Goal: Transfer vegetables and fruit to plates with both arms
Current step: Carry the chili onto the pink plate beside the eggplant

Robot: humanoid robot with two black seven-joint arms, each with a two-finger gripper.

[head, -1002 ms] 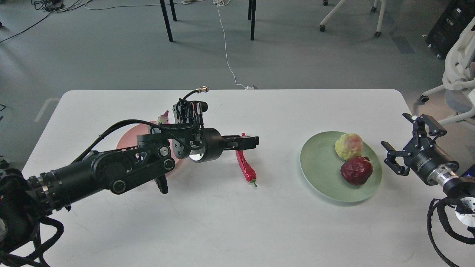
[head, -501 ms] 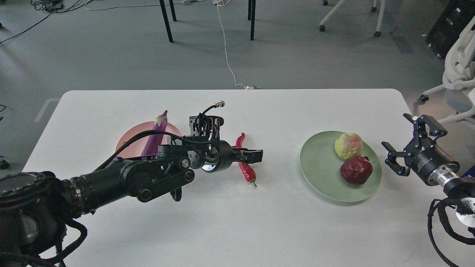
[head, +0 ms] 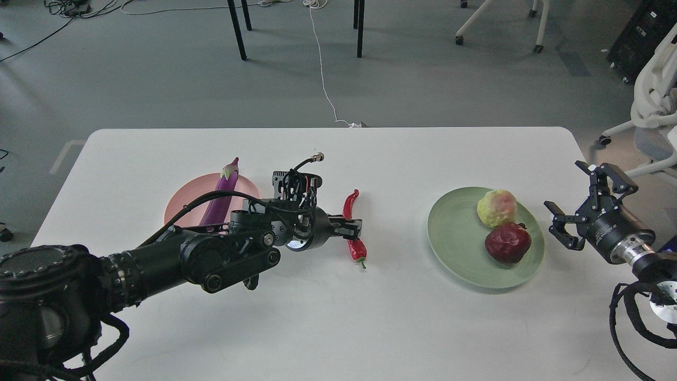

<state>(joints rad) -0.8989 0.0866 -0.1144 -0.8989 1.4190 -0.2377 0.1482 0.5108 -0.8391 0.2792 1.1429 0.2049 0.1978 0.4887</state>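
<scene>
Lowered since the earlier frame: left gripper [head: 353, 228], now astride the chili pepper [head: 353, 225] at frame centre, fingers slightly parted, grasp not confirmed; slippage is risked if closed on the curved, tapering body; right gripper [head: 568, 225] is held open, empty.

Landmark: large pale green round plate [head: 455, 238], sitting right of centre on the white rectangular table [head: 338, 328].

- Round bumpy yellow-green fruit [head: 497, 208] lying on it, far side.
- Dark red crowned fruit [head: 508, 243] lying on it, nearer, touching the first.
- Curved red chili pepper [head: 353, 225] lying on the table, left of it.
- Smaller pink round plate [head: 182, 206] sitting farther left.
- Long purple eggplant [head: 221, 193] lying on that plate, cap overhanging the far rim.
- Black two-finger left gripper [head: 355, 228] sitting at the pepper.
- Black two-finger right gripper [head: 574, 209] hanging just right of it.
</scene>
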